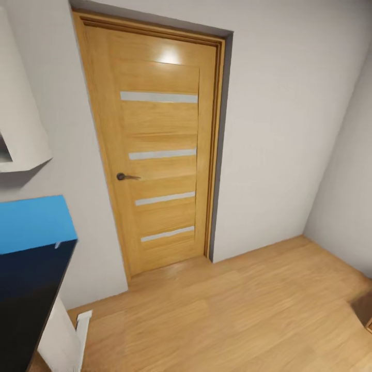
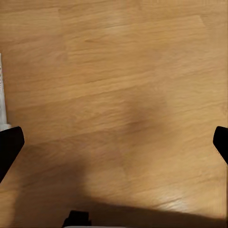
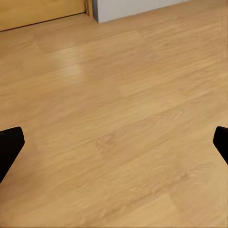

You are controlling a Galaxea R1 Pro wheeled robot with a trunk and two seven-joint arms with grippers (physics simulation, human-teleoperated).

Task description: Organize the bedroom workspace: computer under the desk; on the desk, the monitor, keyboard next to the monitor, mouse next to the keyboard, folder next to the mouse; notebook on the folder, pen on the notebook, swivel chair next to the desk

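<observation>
One end of the desk (image 1: 26, 299) sits at the lower left of the head view: a glossy black top, a blue back panel (image 1: 31, 222) and a white leg (image 1: 59, 341). In the left wrist view, my left gripper (image 2: 114, 145) is open, its black fingertips (image 2: 9, 147) at the frame's edges over bare wood floor. My right gripper (image 3: 114, 145) is open too, with only floor between its fingertips (image 3: 9, 147).
A shut light-wood door (image 1: 155, 150) with a dark handle (image 1: 126, 176) stands straight ahead in a white wall. A white cabinet (image 1: 18, 129) hangs at the upper left. Wood floor (image 1: 232, 310) spreads to the right, with a brown object (image 1: 366, 310) at the right edge.
</observation>
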